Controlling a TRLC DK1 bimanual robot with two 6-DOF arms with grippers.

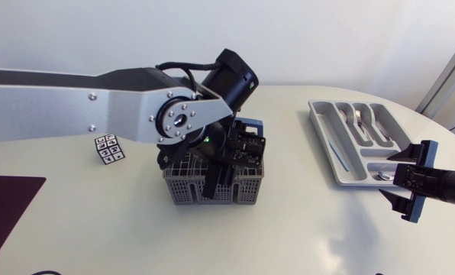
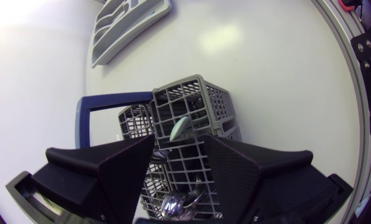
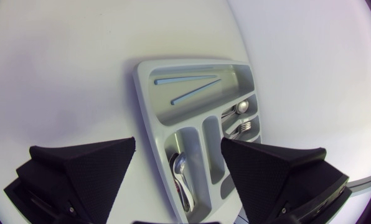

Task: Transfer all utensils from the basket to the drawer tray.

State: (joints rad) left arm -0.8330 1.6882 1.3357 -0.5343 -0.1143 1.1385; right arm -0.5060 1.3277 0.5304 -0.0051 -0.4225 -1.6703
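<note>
Utensils in basket: likely stiff, light, slick; best taken by upstanding ends. Left gripper above basket: fingers spread, holding nothing.

The table carries a basket, a drawer tray, 1 marked cube and a maroon mat.

Our left gripper hangs over the basket at mid-table. The tray lies well to its right, our right gripper at the tray's near end, a cube left of the basket.
</note>
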